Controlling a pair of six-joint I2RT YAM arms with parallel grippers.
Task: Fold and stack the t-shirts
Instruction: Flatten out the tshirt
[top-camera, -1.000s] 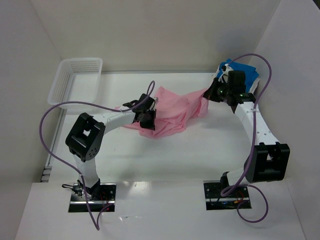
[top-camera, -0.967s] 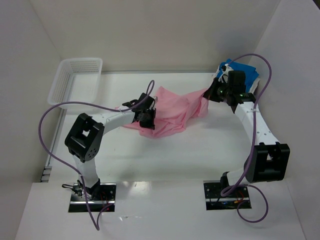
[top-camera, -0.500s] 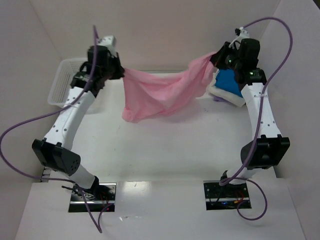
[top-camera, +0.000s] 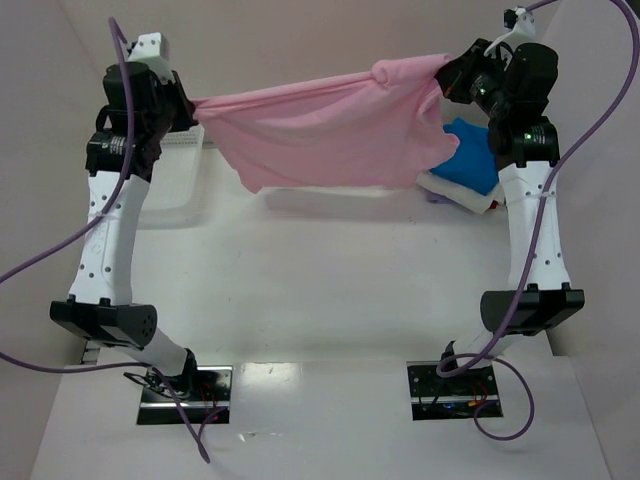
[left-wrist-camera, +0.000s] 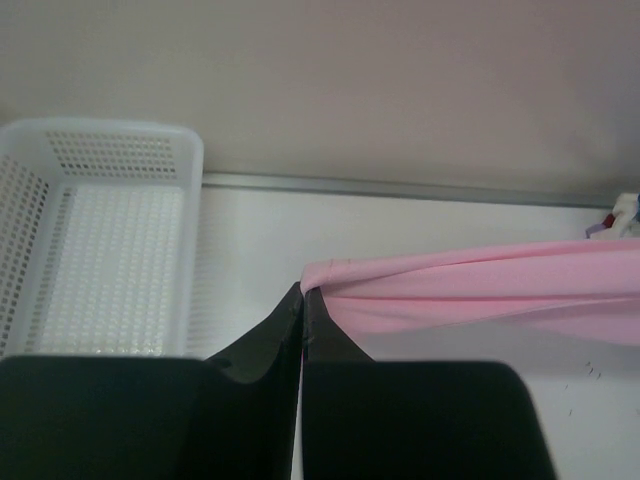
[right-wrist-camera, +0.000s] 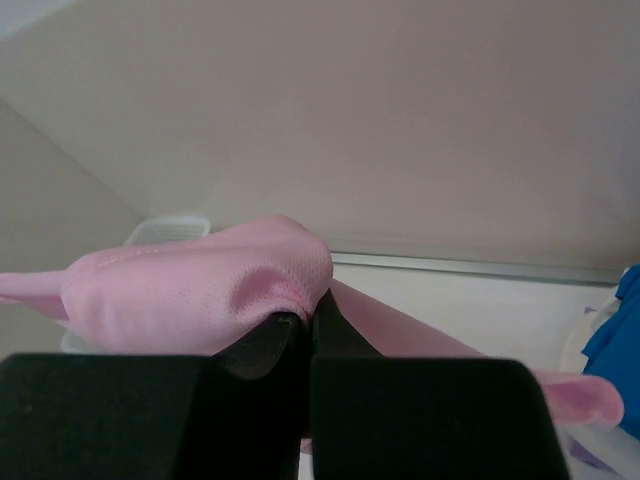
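The pink t-shirt (top-camera: 330, 130) hangs spread in the air above the table (top-camera: 330, 280). Its top edge is stretched between the left tool (top-camera: 192, 108) and the right tool (top-camera: 452, 82), each clamped on the cloth. To lay it flat, lower both evenly (hem first), edge taut, clear of the blue t-shirt (top-camera: 472, 160).

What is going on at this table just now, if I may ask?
Two robot arms hold the light pink t-shirt stretched in the air between them, above the table. The left end effector is shut on one end of it and the right end effector on the other. The blue t-shirt lies on the white t-shirt at the table's far right, untouched. A white mesh basket sits at the far left.
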